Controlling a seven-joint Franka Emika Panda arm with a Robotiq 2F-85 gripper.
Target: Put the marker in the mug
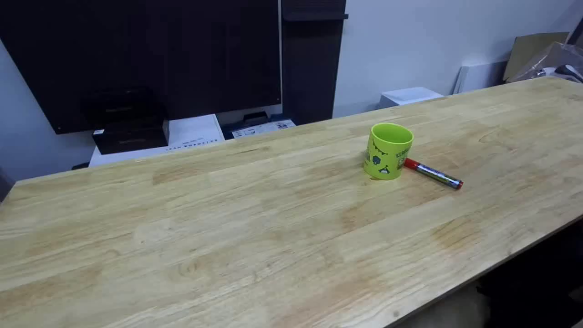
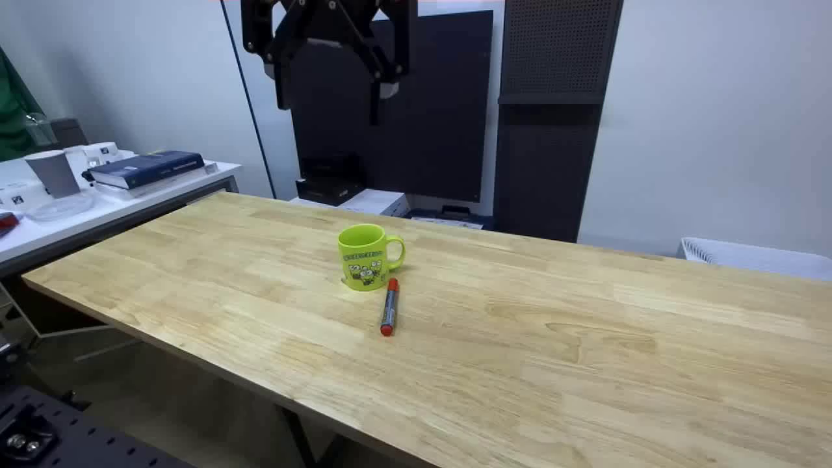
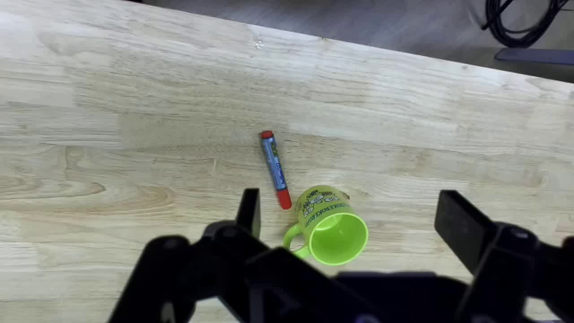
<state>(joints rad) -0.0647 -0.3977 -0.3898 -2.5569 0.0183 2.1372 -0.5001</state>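
Pale wood table (image 1: 205, 228) is filling most of an exterior view, dark panel (image 1: 159, 54) showing behind. On it the marker (image 3: 275, 167) is lying flat, just beside the mug (image 3: 338, 237), a gap showing in the wrist view. Long axis is running crosswise to the nearest table edge, at a slant: longer red end facing the mug, shorter red end pointing toward that edge. Mug is standing upright, handle (image 2: 401, 251) sitting on the marker's side. My gripper (image 2: 329, 107) is hanging well above the table, fingers spread wide; from the wrist I'm seeing the mug between them. Wood is stretching from the marker to that edge and away along the tabletop. Mug is carrying capitals including "KERO" above cartoon faces. Marker label is carrying small print, too blurred for a sure read. Behind the table a white box (image 1: 196, 125) is showing faint lettering I'm not managing to make out.
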